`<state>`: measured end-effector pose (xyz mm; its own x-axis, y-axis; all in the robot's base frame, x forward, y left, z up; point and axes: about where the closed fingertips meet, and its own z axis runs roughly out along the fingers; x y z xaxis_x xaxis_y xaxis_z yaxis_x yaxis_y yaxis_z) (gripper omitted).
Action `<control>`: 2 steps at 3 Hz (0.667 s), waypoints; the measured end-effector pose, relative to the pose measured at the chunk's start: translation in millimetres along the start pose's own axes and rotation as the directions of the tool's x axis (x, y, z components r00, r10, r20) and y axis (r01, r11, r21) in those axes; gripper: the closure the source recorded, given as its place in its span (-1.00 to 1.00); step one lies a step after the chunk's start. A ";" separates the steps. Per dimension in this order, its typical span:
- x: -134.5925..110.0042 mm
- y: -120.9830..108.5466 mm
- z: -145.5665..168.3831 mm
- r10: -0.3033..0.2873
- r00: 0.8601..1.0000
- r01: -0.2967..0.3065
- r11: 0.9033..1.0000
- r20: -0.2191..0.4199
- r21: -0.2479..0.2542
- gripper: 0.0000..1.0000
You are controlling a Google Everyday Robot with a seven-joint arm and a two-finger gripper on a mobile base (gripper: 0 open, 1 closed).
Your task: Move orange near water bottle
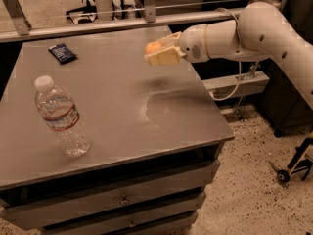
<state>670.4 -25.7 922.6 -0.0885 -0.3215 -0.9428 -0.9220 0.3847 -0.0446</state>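
The orange (153,47) is held between the cream fingers of my gripper (157,53), lifted above the right part of the grey table (122,106). My gripper is shut on it, with the white arm reaching in from the right. The water bottle (60,116) stands upright near the table's front left, clear, with a white cap and a red-striped label. The orange is well to the right of the bottle and farther back.
A small dark packet (62,53) lies at the table's back left. A metal rail (112,26) runs behind the table. Drawers (122,199) sit below the tabletop. A speckled floor lies to the right, with a small wheeled foot (288,170).
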 end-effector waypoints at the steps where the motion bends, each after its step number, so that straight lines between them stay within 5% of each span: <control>1: -1.2 -5.5 4.0 -0.004 1.000 0.004 1.000 0.000 0.009 1.00; 2: -0.1 -0.7 5.2 -0.005 1.000 0.005 1.000 0.001 0.002 1.00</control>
<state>673.0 -21.5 921.0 -0.0834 -0.3222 -0.9430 -0.9215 0.3852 -0.0501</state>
